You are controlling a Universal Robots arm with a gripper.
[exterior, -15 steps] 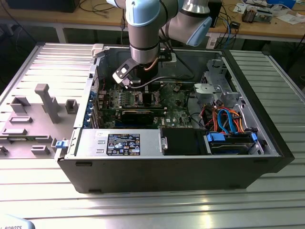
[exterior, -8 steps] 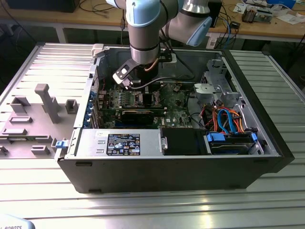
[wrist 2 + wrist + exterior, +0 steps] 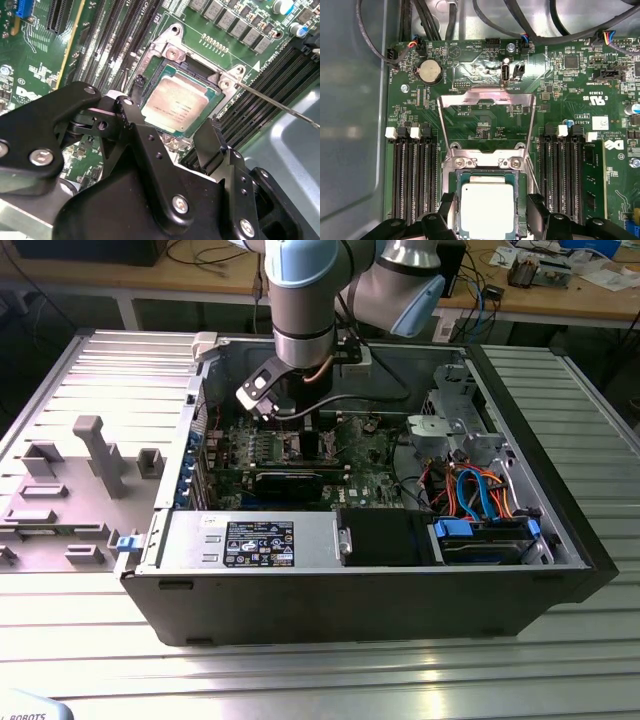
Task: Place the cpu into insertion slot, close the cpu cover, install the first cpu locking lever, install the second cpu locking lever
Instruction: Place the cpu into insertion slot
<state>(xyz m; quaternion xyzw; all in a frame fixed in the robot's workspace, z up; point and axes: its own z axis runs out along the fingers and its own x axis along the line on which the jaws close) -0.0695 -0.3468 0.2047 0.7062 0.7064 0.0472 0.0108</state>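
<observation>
Second wrist view: cpu (image 3: 175, 105) sits in insertion slot (image 3: 166, 53), gripper (image 3: 163, 113) straddling

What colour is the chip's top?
The cpu top is silvery grey, best in the first wrist view.

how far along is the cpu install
Done: the cpu sits in the insertion slot. In hand: the gripper hangs just over it. Left: the cpu cover stands flipped open, so closing it and both levers remain; one locking lever sticks out unlatched.

Robotics lab, slatted metal table (image 3: 320, 670), cluttered wooden workbench (image 3: 570, 302) behind
</observation>
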